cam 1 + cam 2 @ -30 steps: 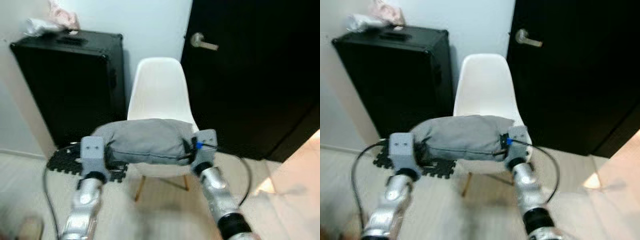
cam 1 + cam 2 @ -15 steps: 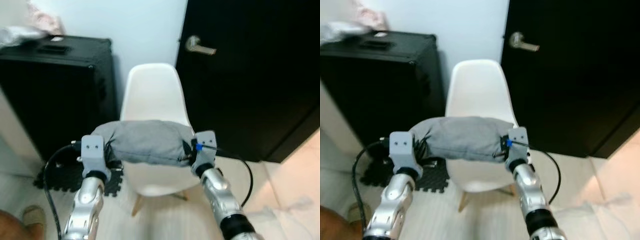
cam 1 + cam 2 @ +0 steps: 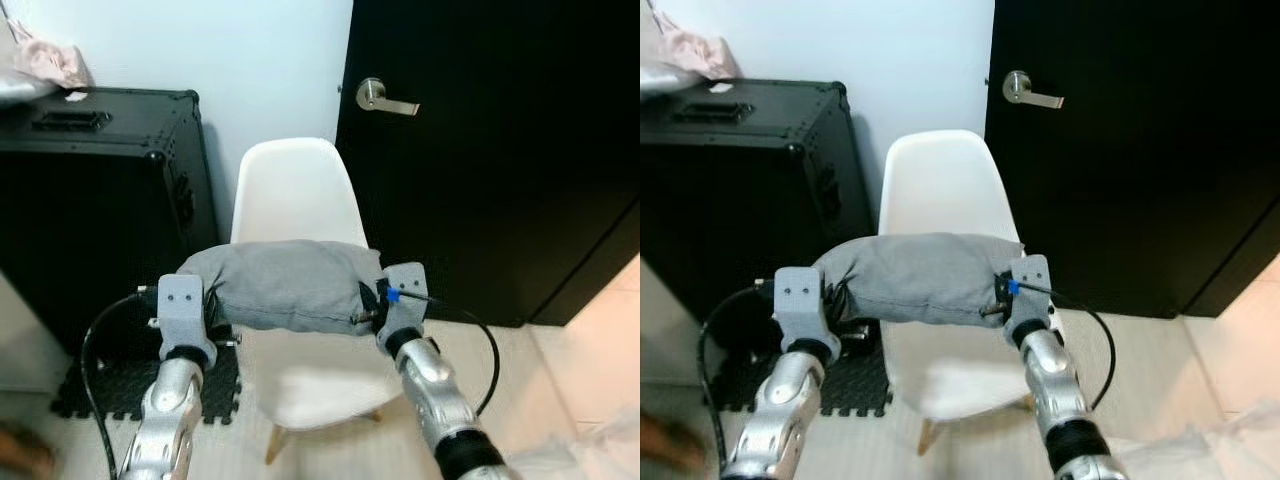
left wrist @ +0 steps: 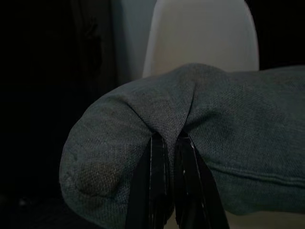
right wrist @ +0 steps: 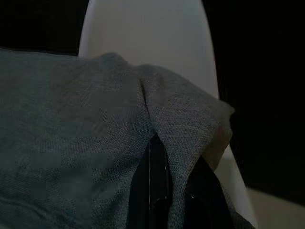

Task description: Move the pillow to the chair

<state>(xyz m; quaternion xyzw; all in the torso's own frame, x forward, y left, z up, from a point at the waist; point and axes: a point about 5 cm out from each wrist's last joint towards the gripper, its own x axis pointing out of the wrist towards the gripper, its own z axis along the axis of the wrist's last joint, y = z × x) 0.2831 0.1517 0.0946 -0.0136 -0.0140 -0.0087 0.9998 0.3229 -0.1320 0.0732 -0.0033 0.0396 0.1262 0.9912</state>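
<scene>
I hold a grey pillow (image 3: 285,285) in the air between both arms, above the front of a white chair (image 3: 290,195). My left gripper (image 4: 170,143) is shut on a pinch of the pillow's left end. My right gripper (image 5: 167,152) is shut on a fold at its right end. The chair's back rises behind the pillow and its seat (image 3: 315,375) lies just below it. The pillow hangs level and hides most of both grippers' fingers in the eye views.
A tall black case (image 3: 95,200) stands left of the chair with pink cloth (image 3: 45,65) on top. A black door (image 3: 490,150) with a silver handle (image 3: 385,97) is to the right. A black foam mat (image 3: 140,385) lies on the floor by the case.
The camera has moved closer to the chair and shifted, so chair and door appear larger and further left. The pillow stays gripped at both ends, now over the chair's seat.
</scene>
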